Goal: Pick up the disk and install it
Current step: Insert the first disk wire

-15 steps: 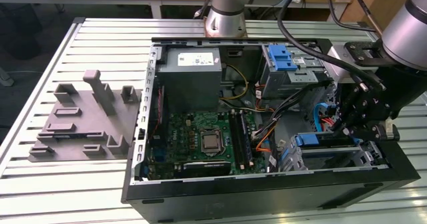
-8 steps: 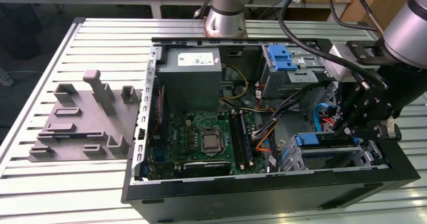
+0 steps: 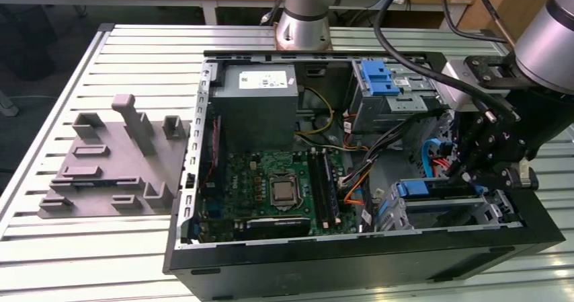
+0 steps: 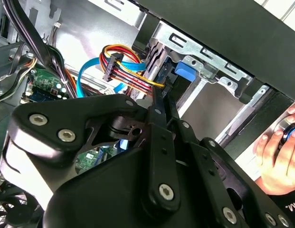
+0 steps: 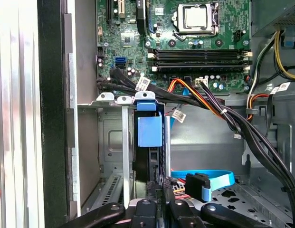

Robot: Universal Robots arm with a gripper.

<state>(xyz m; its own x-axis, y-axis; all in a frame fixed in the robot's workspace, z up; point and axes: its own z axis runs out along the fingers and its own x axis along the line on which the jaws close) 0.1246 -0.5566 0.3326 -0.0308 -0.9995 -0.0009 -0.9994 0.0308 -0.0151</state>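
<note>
The disk (image 3: pixel 434 189) sits in the metal drive cage (image 3: pixel 491 213) at the front corner of the open computer case, on the exterior view's right, its blue carrier rails showing. In the first wrist view I see the disk (image 5: pixel 149 130) edge-on, its blue rail end standing up in the cage (image 5: pixel 111 142). My gripper (image 5: pixel 155 189) is shut, fingertips together against the disk's near edge with nothing between them. In the second wrist view the joined fingers (image 4: pixel 159 107) reach toward the blue rail end (image 4: pixel 184 72). In the exterior view the gripper (image 3: pixel 464 173) hangs just over the cage.
A grey power-supply box (image 3: pixel 260 103) and a green motherboard (image 3: pixel 269 187) occupy the case. Red, yellow and blue cables (image 4: pixel 123 66) crowd close to the cage. A second bay with a blue latch (image 3: pixel 381 80) sits behind. A grey fixture (image 3: pixel 117 161) lies left. A hand (image 4: pixel 275 152) rests outside the case.
</note>
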